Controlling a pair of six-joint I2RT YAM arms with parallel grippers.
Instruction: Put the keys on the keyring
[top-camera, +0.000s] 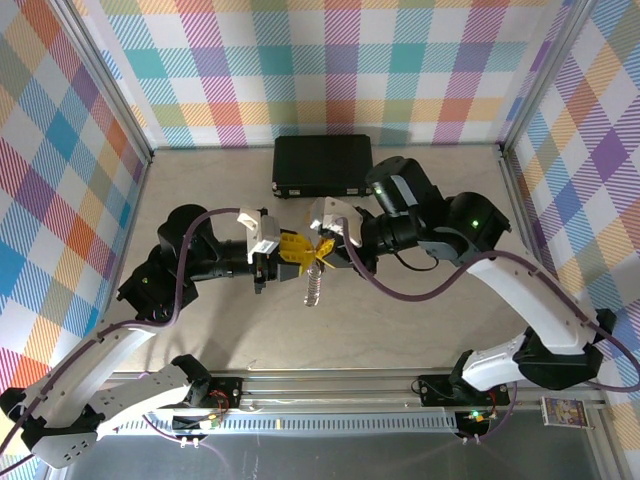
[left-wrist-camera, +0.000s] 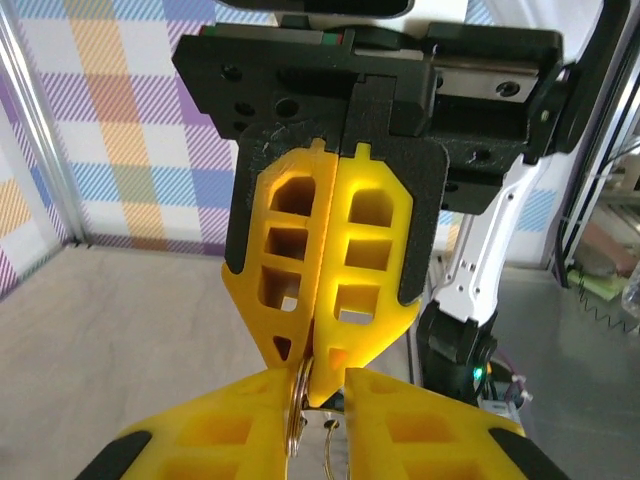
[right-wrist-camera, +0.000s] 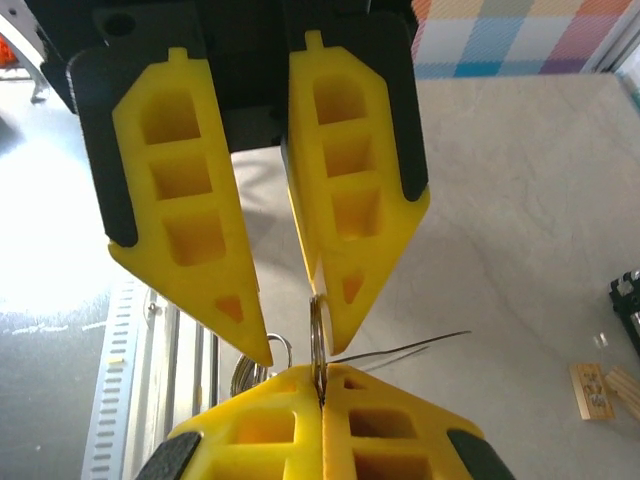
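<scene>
Above the middle of the table (top-camera: 420, 300), the left gripper (top-camera: 290, 252) and right gripper (top-camera: 322, 245) meet tip to tip. Right jaws are pressed together on the keyring (right-wrist-camera: 318, 340); left jaws stand slightly apart beside it. Something silvery, perhaps the ring's chain, hangs below. A black case (top-camera: 322, 166) lies at the far side.

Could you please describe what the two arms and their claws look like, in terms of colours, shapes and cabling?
Both arms mix white lower links with black joint housings and wrists. The left claw and right claw have yellow plastic fingers, wedge-shaped with rectangular cut-outs, on black backing plates. A purple-grey cable loops along each arm. A green light glows on the right arm, and white camera mounts sit on the wrists.
</scene>
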